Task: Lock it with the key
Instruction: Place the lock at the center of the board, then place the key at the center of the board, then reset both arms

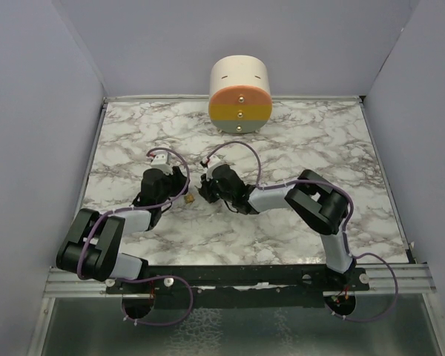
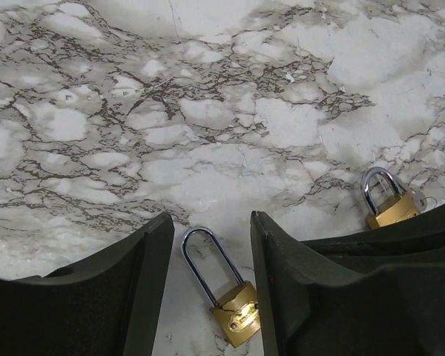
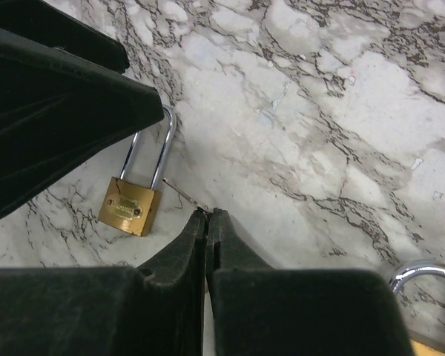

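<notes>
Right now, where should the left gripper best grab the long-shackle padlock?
Probably its brass body, from straight above: the padlock lies flat on the table below the open left gripper, and the blocky body gives firmer sides than the thin shackle.

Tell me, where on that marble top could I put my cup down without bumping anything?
Bare table lies to the right of the striped drum, out to the right wall, and in the far left corner beside it. Crowded: centre-left, where the left gripper and right gripper meet by the long-shackled padlock and the second padlock.
</notes>
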Robot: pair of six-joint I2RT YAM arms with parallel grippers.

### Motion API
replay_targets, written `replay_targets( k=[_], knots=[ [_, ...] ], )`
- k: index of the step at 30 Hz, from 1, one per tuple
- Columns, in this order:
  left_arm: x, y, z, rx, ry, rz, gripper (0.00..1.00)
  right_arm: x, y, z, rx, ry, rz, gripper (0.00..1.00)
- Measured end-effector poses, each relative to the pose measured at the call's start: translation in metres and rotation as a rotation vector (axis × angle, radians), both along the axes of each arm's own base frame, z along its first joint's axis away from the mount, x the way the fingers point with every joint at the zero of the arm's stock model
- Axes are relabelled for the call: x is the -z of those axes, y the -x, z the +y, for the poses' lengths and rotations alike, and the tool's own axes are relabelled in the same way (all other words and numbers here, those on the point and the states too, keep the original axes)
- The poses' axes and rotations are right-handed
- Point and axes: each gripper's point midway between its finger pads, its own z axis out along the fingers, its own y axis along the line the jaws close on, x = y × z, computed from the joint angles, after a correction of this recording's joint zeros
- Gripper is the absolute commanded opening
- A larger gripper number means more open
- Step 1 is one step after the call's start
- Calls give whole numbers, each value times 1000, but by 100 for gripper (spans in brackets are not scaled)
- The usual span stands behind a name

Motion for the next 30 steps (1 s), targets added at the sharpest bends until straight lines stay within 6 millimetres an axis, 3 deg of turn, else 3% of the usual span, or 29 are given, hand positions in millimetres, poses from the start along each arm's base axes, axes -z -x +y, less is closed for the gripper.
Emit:
replay_targets(
  k=[5, 7, 8, 14, 17, 25, 29, 30],
  knots=[
    [-14, -3, -1, 0, 11, -35, 65, -5, -3, 11, -22, -17, -1, 12],
    [-23, -3, -1, -1, 17, -59, 96, -8, -3, 14, -31, -25, -3, 15],
    [-29, -3, 0, -1, 17, -75, 99, -10, -3, 15, -35, -29, -3, 15],
    [-55, -1, 4, -21, 26, -134, 99, -11, -1, 14, -42, -30, -3, 16],
    [-65, 2, 8, -38, 21, -152, 99, -21, -1, 12, -48, -32, -20, 17],
    [-86, 6, 26, -113, -18, -183, 99, -71, -9, 6, -31, -57, -118, 19],
    [-94, 8, 39, -166, -51, -192, 99, -106, -15, -17, 10, -80, -177, 21],
    [-97, 8, 42, -179, -62, -194, 99, -118, -20, -32, 34, -95, -194, 21]
  ],
)
